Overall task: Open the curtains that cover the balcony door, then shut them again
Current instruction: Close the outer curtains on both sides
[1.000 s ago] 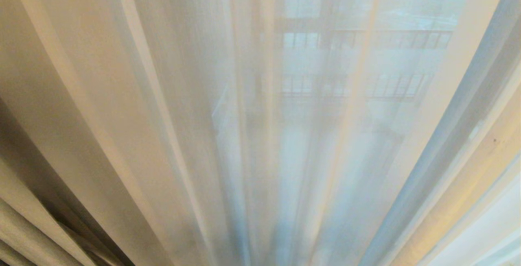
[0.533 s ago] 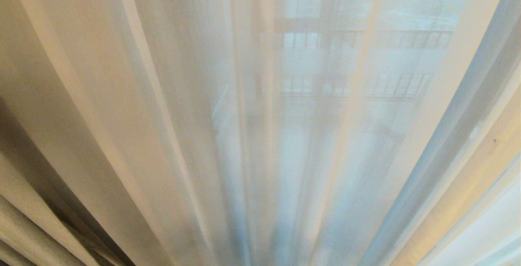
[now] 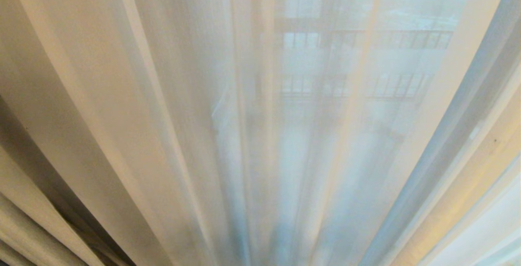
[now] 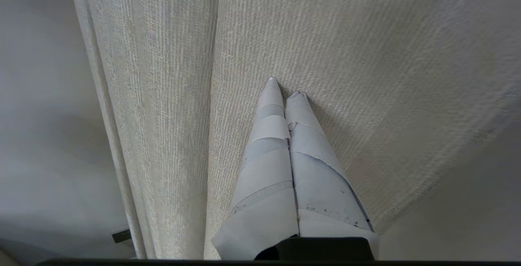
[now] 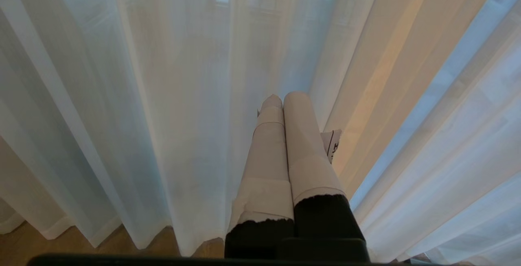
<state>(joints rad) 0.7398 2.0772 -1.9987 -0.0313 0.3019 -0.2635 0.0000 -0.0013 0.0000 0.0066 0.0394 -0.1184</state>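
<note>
Behind the curtains (image 3: 163,115), the balcony door (image 3: 325,22) blurs; both grippers closed, empty.

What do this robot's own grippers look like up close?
Each ends in two long tapering fingers wrapped in pale tape. The left gripper is covered in grey-white strips with torn edges; the right gripper shows black finger bases below its wrapping and a small printed tag beside it.

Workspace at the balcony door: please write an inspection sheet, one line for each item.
Surface: wooden floor under the hems.
Job's things: sheers drawn across the balcony door; heavy drapes hang pleated.
Clutter: nothing seen.
Grippers: left tool shut, tips against the drapes; right tool shut, close before the sheers.
Cables: nothing seen.
Surroundings: railing dimly visible outside.
</note>
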